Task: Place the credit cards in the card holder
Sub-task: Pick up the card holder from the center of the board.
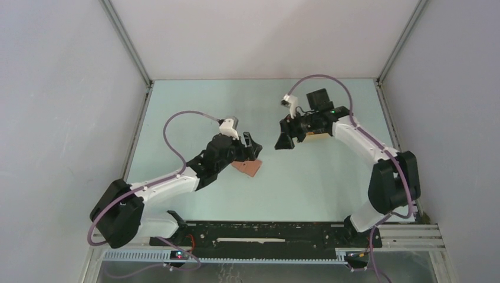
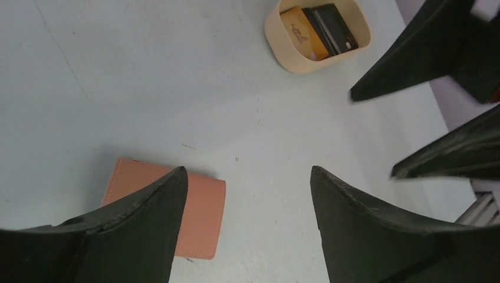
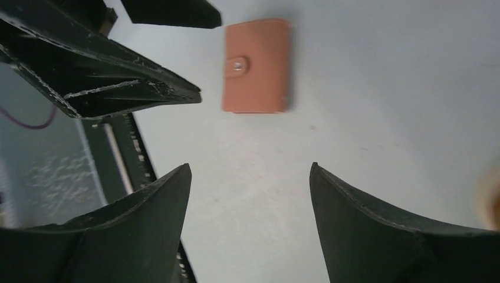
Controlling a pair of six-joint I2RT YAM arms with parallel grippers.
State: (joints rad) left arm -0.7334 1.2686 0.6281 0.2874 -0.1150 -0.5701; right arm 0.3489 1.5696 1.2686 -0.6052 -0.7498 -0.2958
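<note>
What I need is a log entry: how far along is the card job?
Done: nothing; the card holder lies closed on the table. In hand: nothing; left gripper and right gripper hang open, empty. Remaining: open the holder, move the credit cards over from the beige tray.

card holder (image 2: 203, 212): partly behind left hand (image 2: 249, 171)
tray (image 3: 493, 194): blurred, cut by frame edge
credit cards (image 2: 321, 29): dark ones too small to count

card holder (image 3: 256, 65): matt, leather-like | tray (image 2: 282, 52): smooth plastic | table (image 2: 147, 76): matt, lightly flecked
</note>
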